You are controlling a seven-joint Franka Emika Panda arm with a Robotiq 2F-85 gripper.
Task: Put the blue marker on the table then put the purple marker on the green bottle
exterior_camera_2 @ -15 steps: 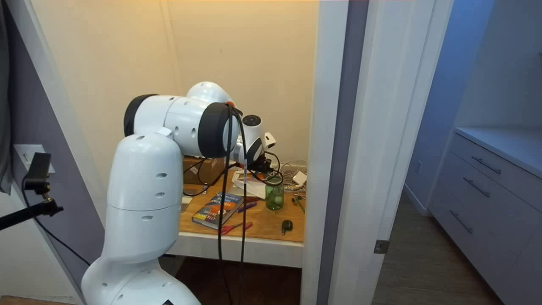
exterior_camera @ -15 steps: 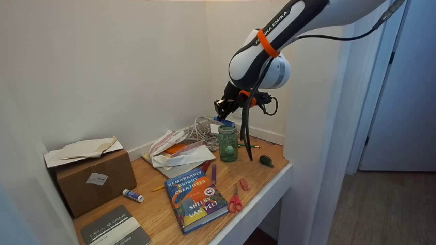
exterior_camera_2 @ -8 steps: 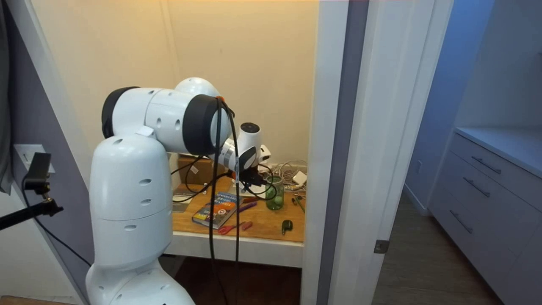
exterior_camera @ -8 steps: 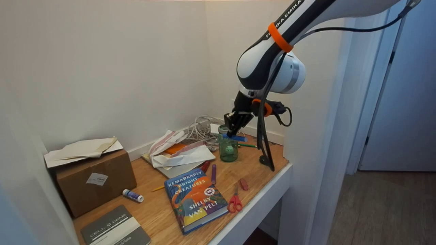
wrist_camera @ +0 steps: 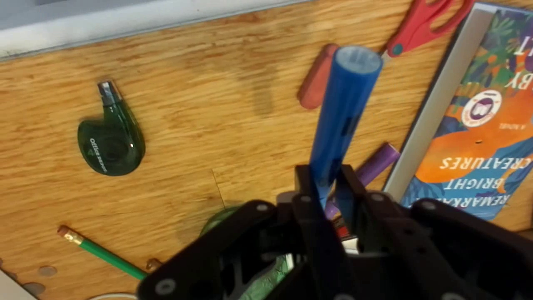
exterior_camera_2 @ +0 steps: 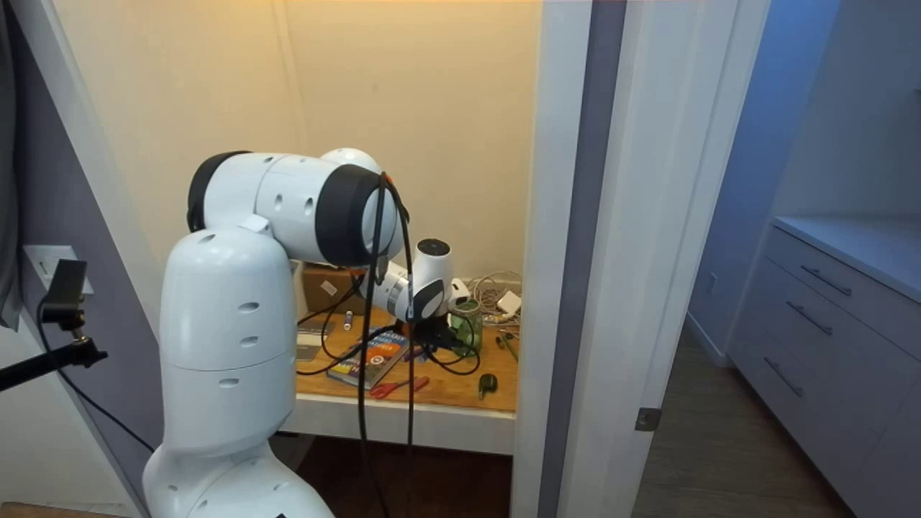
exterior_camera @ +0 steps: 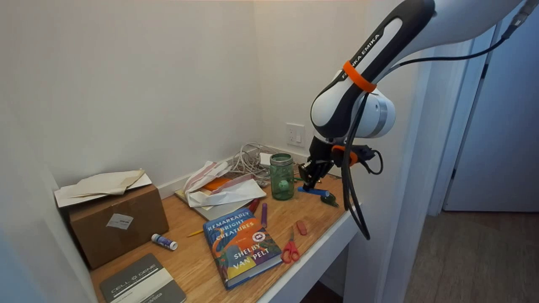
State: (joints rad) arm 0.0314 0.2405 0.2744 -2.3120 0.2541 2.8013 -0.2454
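Note:
My gripper (exterior_camera: 308,185) is shut on the blue marker (exterior_camera: 318,192), holding it near one end, low over the wooden table (exterior_camera: 189,263) on the right of the green bottle. In the wrist view the blue marker (wrist_camera: 345,104) sticks out from between the fingertips (wrist_camera: 324,177), apart from the wood. The green bottle (exterior_camera: 282,179) stands upright, a green jar with a metal rim; in the wrist view it is mostly hidden behind the fingers. The purple marker (exterior_camera: 264,215) lies on the table beside the book; it also shows in the wrist view (wrist_camera: 379,163).
A dark green correction tape (exterior_camera: 329,200) lies close to the held marker. A red eraser-like piece (exterior_camera: 301,227), red scissors (exterior_camera: 290,251) and a book (exterior_camera: 242,248) lie towards the front edge. Papers (exterior_camera: 227,195), cables (exterior_camera: 248,162) and a cardboard box (exterior_camera: 120,227) stand behind.
In an exterior view the gripper has carried the blue marker from above the bottle's mouth, right and down, to low beside the bottle. The purple marker and bottle have not moved.

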